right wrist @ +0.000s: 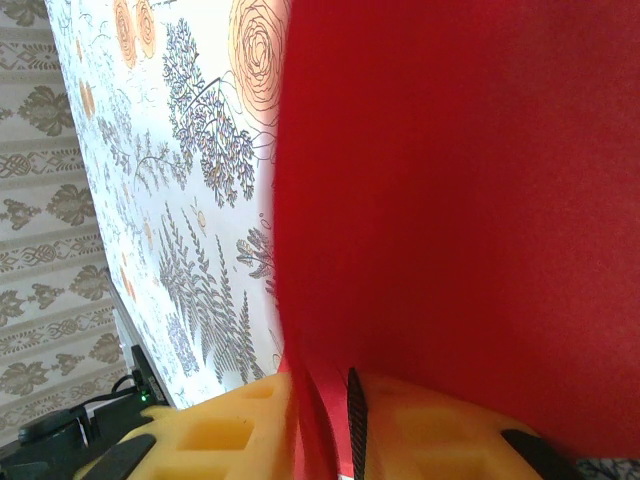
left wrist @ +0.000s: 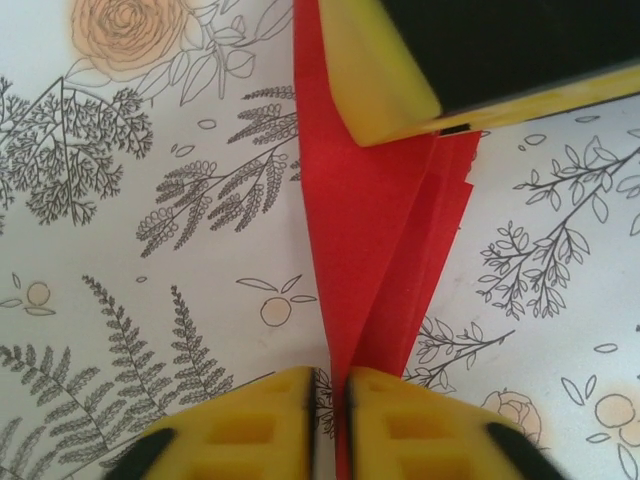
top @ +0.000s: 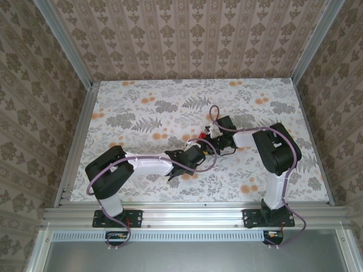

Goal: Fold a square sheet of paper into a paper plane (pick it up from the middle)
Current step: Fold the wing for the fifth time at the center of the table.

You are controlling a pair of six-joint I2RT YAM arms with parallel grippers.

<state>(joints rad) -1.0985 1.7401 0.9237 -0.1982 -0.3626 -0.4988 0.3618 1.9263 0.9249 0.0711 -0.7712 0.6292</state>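
The square sheet of paper is folded into a narrow, pointed paper plane of bright red creased layers, just above the table. My left gripper is opening slightly at its narrow end, with the red edge between the yellow fingers. My right gripper is partly open at the other end, where the red paper plane spreads across the right wrist view. One of the right gripper's yellow fingers shows at the top of the left wrist view. From above, the left gripper and right gripper meet mid-table.
The floral-printed table is boxed in by wallpapered walls on three sides. An aluminium rail runs along the near edge by the arm bases. Cables loop around both arms.
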